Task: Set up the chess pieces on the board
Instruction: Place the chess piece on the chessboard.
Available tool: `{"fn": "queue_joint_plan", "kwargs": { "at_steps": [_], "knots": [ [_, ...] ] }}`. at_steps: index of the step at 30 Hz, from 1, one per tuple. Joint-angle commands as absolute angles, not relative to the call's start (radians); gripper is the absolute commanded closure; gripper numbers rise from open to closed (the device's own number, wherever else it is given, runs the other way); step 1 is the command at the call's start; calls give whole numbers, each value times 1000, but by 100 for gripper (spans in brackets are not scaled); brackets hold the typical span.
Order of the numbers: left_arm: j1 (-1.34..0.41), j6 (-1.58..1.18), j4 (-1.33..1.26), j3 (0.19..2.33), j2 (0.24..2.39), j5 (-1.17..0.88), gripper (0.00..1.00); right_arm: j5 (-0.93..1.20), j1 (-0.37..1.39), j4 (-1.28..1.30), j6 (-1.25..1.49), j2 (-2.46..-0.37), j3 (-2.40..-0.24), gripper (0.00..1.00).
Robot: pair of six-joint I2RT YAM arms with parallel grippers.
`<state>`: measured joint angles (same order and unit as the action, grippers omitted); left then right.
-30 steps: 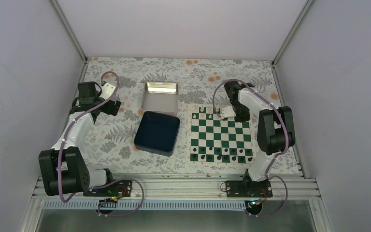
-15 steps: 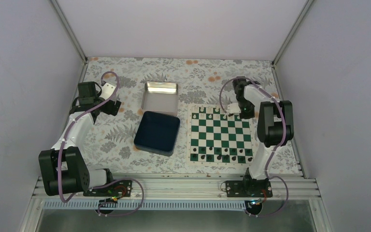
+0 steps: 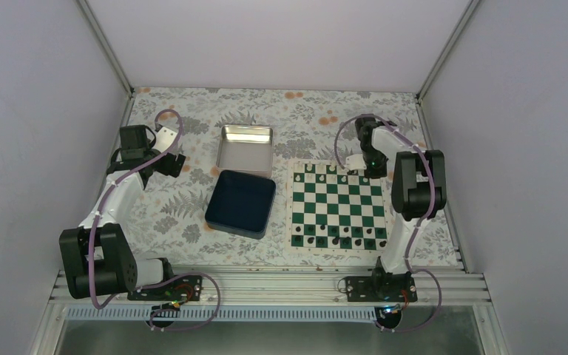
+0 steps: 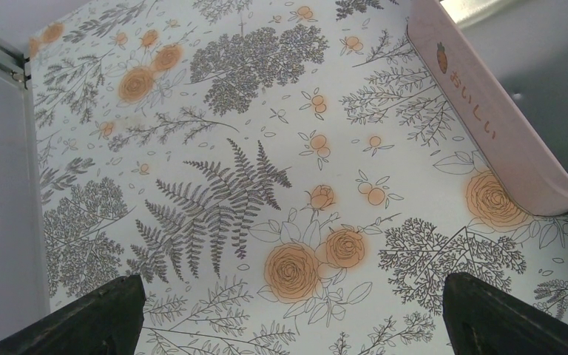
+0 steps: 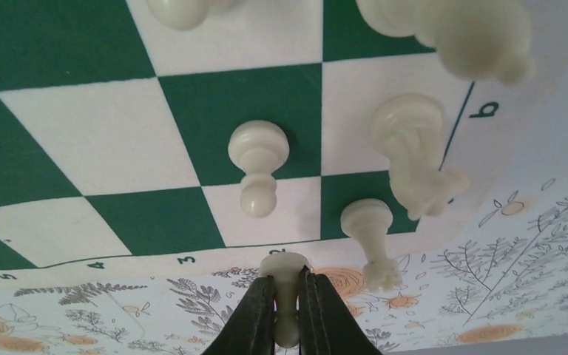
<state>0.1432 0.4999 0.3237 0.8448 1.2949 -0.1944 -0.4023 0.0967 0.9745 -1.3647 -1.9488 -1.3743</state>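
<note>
The right arm rises from its base at the lower right of the overhead view, folds sharply at a raised elbow and bends back down, so that the right end effector (image 3: 360,160) sits at the upper right corner of the board (image 3: 336,203). Its fingers (image 5: 255,314) are pinched narrow on a white pawn (image 5: 285,285). The pawn's long axis runs up and down the wrist frame, wide base toward the top and rounded head toward the bottom, matching the standing chess pieces (image 5: 258,166) just above it. Its base lies at the board's pale border; whether it touches, I cannot tell.

A white knight (image 5: 414,155) stands in the right part of that frame, with another white piece (image 5: 370,237) just below it.

The left arm stretches up the left side of the table (image 3: 185,214), well apart from the board. The left end effector (image 4: 296,314) is spread wide over the flowered cloth and grips nothing.

Black pieces (image 3: 336,237) line the board's lower rows. A dark blue tray (image 3: 241,202) and a metal tin (image 3: 246,146) lie between the arms.
</note>
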Motion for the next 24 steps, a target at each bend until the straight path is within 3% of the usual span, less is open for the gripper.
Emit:
{"fn": "queue_joint_plan", "kwargs": {
  "at_steps": [1,24],
  "knots": [
    [149,489,328,861,1299,-199,1,-382,94,993,-1367,-1965,-1393,93],
    [149,488,341,869,1295,-199,1,-388,81,1001,-1348,-2006,-1384,92]
  ]
}}
